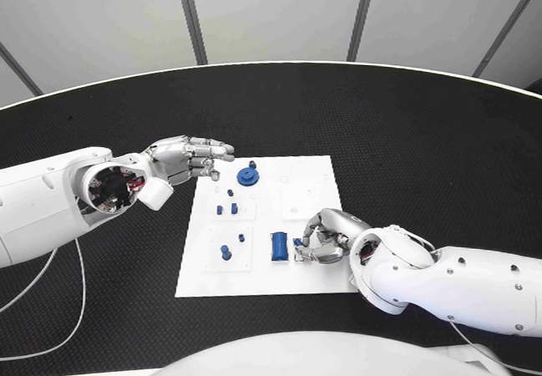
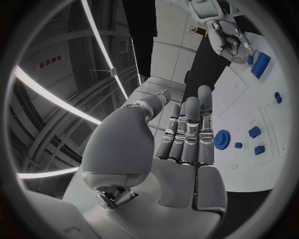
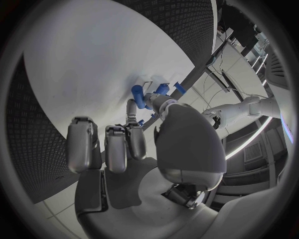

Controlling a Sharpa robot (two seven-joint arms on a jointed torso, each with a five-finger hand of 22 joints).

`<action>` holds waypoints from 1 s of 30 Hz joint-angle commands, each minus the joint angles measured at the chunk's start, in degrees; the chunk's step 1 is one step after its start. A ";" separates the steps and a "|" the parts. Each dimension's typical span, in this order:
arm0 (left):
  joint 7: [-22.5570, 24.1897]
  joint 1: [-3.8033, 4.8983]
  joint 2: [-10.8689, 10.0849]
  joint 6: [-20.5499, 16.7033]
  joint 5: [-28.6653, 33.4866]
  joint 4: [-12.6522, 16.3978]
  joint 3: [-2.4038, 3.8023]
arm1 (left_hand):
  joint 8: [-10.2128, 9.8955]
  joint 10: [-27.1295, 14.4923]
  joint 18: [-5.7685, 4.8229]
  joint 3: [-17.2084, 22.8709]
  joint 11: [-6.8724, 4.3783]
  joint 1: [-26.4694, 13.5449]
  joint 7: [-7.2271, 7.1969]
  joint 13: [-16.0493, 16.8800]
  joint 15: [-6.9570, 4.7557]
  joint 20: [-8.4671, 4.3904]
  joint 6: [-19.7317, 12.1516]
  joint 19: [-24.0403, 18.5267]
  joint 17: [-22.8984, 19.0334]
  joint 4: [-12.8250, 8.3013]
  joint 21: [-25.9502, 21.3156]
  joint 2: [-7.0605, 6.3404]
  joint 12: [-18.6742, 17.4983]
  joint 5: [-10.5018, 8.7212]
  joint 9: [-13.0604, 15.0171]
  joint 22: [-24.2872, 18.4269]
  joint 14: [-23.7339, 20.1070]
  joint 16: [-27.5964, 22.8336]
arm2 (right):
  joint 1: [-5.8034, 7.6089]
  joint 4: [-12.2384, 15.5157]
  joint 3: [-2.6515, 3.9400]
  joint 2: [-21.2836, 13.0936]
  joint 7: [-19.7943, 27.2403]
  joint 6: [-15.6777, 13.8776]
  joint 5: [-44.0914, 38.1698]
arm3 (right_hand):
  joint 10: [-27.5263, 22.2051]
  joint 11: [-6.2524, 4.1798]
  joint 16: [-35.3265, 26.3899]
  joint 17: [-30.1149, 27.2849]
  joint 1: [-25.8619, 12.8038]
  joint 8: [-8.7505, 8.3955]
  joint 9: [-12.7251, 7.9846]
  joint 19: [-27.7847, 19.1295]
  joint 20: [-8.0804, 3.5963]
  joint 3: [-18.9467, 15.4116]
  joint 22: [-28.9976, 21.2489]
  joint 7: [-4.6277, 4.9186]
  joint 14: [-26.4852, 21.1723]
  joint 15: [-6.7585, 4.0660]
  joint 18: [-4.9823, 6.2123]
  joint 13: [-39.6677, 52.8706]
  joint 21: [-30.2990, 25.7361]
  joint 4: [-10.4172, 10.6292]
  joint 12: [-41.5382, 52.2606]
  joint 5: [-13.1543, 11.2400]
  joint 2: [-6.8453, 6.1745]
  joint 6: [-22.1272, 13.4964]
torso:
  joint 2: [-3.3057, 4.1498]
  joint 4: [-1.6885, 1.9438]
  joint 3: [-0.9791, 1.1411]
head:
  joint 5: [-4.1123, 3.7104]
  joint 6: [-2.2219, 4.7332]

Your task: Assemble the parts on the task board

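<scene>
While the left robot hand [image 1: 190, 158] hovers at the far left corner of the white board [image 1: 314, 175], its fingers lie close together and lightly curled with nothing in them that I can see. Just beside its fingertips on the board sits a round blue gear [image 1: 247, 177]; hand and gear look apart, not touching.

The right robot hand [image 1: 323, 237] is down on the near right part of the board, fingers bent in around a small blue piece [image 1: 300, 244]. From where I stand it seems to be pinching that piece, though I cannot tell how firm the hold is. Right next to it lies a blue cylinder [image 1: 278, 246], on its side. Further along the board's left half are several small blue pegs [image 1: 225, 253], some standing in their places, well apart from both hands. The board rests in the middle of the black desk [image 1: 418, 136].

My guess is the step in hand is seating that small piece beside the cylinder. Next it would need to lower the piece into its slot without knocking the cylinder, then let go. The left hand looks ready to steady the board or take the gear.
</scene>
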 commanded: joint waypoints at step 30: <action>0.00 0.01 -0.11 -0.03 0.00 0.10 0.00 | 0.03 -0.59 0.85 0.05 -0.02 0.25 0.02 0.05 0.01 0.11 -0.41 -0.16 -0.15 0.42 -0.41 0.65 0.36 0.39 0.09 -0.09 -0.44 0.04 | 0.00 -0.34 0.00 0.47 -0.63 0.74 0.07 | 4.22 -1.24 0.34 15.09 -5.95 2.64 1.82 5.29 -1.04 -1.92 13.24 -2.10 5.94 -1.16 -1.51 12.38 3.92 3.28 2.31 -1.87 0.82 3.23 | 0.02 -0.10 0.10 | 0.18 0.00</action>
